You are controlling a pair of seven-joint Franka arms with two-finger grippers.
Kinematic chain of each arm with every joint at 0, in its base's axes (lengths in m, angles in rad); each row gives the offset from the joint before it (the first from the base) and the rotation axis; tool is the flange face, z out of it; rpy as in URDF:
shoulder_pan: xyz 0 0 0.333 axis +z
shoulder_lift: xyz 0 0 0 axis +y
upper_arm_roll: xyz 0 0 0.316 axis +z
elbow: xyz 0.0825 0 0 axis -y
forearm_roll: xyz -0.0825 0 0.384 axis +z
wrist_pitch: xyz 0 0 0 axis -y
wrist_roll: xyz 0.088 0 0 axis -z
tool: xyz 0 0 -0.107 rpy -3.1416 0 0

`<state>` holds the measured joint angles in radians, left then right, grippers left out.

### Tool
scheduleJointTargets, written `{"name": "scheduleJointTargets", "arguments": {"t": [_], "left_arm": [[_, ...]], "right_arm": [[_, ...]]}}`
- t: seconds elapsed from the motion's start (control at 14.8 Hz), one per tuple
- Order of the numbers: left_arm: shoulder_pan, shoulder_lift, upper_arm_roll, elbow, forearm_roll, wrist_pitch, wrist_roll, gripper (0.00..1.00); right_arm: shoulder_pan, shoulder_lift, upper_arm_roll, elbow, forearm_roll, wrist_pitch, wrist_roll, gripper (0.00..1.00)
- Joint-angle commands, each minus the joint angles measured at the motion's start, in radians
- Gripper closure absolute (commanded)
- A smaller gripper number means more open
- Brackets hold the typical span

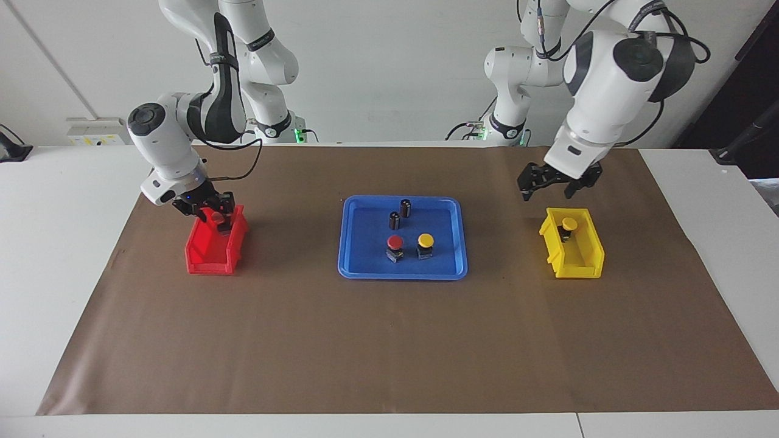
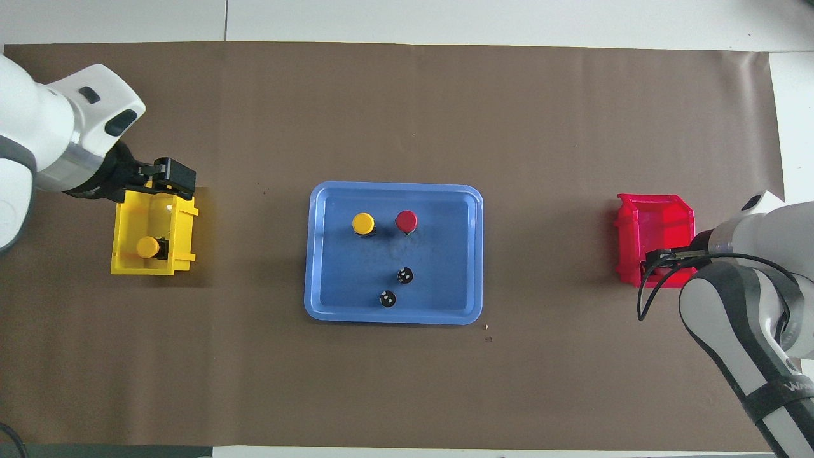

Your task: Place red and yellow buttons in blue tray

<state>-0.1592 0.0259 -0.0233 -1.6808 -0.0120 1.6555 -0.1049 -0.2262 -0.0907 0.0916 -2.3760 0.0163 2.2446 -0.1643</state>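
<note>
The right gripper (image 1: 214,214) is down inside the red bin (image 1: 214,250), at the right arm's end of the table, at the end of the bin nearer to the robots. Something red sits between its fingers, perhaps the cap of a red button, but the gripper and the red walls hide it, so I cannot tell if the fingers are closed on it. The left gripper (image 1: 552,185) hangs over the far end of the yellow bin (image 1: 575,255), at the left arm's end, with its fingers spread and nothing between them. One yellow button (image 1: 569,224) stands in that bin.

Between the two bins lies the blue tray (image 1: 365,267). In its half nearer to the robots stand two dark cylinders (image 1: 400,213) with silvery tops. A little farther, a red button (image 1: 395,243) and a second yellow button (image 1: 425,241) stand side by side, upright and apart.

I judge the task about half done. The risk: the bin walls are close around each button, so a finger may catch the rim and drag or tip the bin. A button set down in the tray may also knock the cylinders or the buttons already standing there.
</note>
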Motion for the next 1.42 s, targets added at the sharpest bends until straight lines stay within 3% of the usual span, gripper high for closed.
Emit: {"name": "scheduleJointTargets", "arguments": {"t": [0.0, 0.14, 0.2, 0.41, 0.54, 0.74, 0.88, 1.08, 1.35], "left_arm": [[0.084, -0.017, -0.012, -0.001, -0.010, -0.029, 0.129, 0.00], [0.113, -0.020, -0.012, 0.006, -0.010, -0.042, 0.181, 0.00], [0.124, -0.030, -0.012, -0.023, -0.010, -0.020, 0.183, 0.00], [0.141, -0.115, -0.009, -0.251, -0.010, 0.197, 0.183, 0.01], [0.151, -0.116, -0.009, -0.325, -0.010, 0.279, 0.185, 0.03], [0.173, -0.103, -0.009, -0.397, -0.008, 0.335, 0.188, 0.11], [0.175, -0.104, -0.007, -0.495, -0.006, 0.459, 0.186, 0.16], [0.176, -0.093, -0.009, -0.556, -0.006, 0.524, 0.186, 0.23], [0.176, -0.090, -0.009, -0.606, -0.006, 0.544, 0.217, 0.25]], "right_arm": [[-0.018, -0.037, 0.011, -0.043, 0.017, 0.024, -0.034, 0.39], [-0.019, -0.027, 0.011, -0.052, 0.017, 0.044, -0.037, 0.43], [-0.016, -0.027, 0.011, -0.052, 0.017, 0.047, -0.035, 0.50], [-0.013, -0.027, 0.011, -0.052, 0.017, 0.041, -0.035, 0.72], [-0.013, -0.021, 0.011, -0.017, 0.016, 0.006, -0.043, 0.75], [-0.015, 0.037, 0.011, 0.221, 0.001, -0.253, -0.075, 0.75], [-0.006, 0.074, 0.020, 0.389, -0.010, -0.406, -0.063, 0.75], [0.127, 0.149, 0.023, 0.556, -0.007, -0.470, 0.136, 0.74], [0.387, 0.207, 0.027, 0.561, 0.011, -0.300, 0.582, 0.74]]}}
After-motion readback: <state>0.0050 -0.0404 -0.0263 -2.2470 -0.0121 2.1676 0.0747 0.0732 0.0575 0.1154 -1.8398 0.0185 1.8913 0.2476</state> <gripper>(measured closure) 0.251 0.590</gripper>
